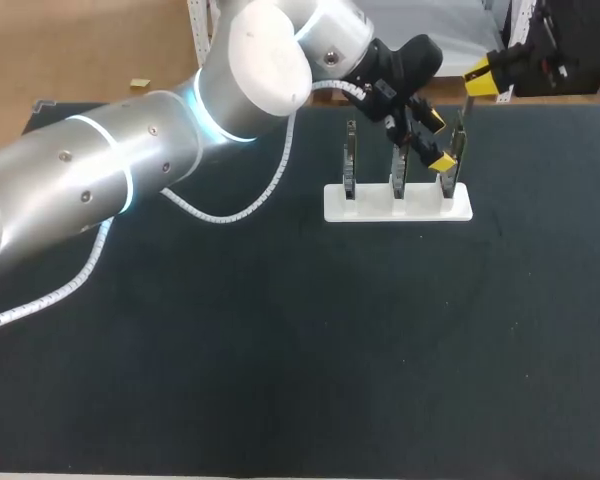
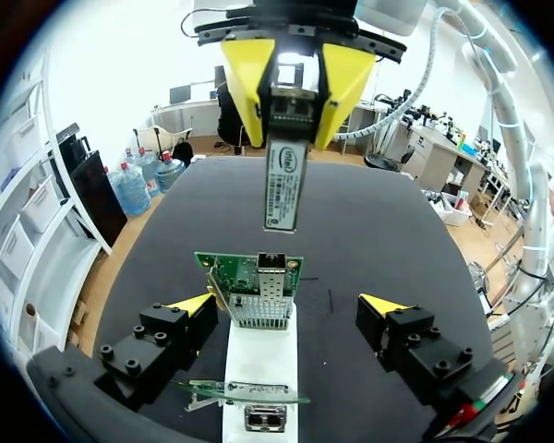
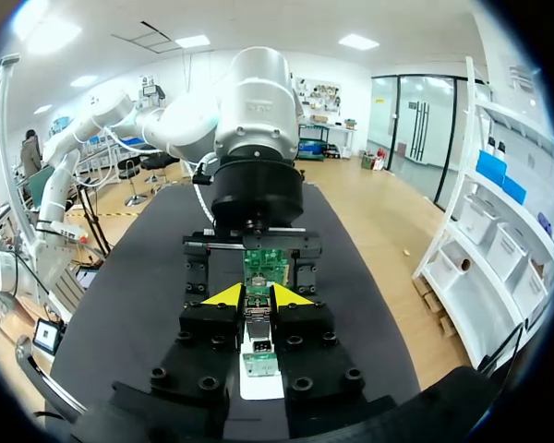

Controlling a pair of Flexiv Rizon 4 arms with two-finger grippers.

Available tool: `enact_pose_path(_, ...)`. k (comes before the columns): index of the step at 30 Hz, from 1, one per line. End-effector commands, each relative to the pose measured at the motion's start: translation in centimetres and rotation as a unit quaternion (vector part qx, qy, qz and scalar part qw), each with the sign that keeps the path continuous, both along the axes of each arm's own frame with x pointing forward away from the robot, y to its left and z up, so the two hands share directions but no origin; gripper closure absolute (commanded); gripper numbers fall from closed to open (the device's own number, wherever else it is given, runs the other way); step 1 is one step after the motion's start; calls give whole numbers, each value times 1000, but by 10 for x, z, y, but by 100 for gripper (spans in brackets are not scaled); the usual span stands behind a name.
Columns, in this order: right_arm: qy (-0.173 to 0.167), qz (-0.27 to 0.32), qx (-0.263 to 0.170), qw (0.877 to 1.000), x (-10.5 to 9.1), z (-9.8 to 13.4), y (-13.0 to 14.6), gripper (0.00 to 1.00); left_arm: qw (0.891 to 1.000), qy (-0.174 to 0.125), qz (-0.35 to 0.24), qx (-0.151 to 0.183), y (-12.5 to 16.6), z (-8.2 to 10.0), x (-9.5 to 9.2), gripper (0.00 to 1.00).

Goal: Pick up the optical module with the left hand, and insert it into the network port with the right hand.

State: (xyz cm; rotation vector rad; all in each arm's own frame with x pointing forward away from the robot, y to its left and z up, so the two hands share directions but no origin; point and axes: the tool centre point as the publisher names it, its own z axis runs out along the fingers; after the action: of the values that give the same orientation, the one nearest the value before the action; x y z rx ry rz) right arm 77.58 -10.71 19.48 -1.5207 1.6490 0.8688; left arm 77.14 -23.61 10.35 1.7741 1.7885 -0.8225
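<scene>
Left wrist view, right gripper (image 2: pixel 294 88) clamping optical module (image 2: pixel 282 185), free end toward network port (image 2: pixel 273 277), left gripper (image 2: pixel 288 305) wide.

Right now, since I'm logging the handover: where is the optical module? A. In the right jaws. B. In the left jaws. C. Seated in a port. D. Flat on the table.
A: the left wrist view shows the optical module clamped between the right arm's yellow fingertips, hanging clear of the network port; the left jaws stand open.
</scene>
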Motion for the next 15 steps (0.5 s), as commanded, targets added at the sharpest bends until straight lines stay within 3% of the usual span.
enact_pose_path(1, 1, 3, -2, 1000, 1, -2, 0, 100, 1000, 1, 0, 2, -1, 1, 1, 0)
enact_pose_path(15, 7, 15, -7, 1000, 0, -9, 1, 100, 1000, 1, 0, 2, -1, 1, 1, 0)
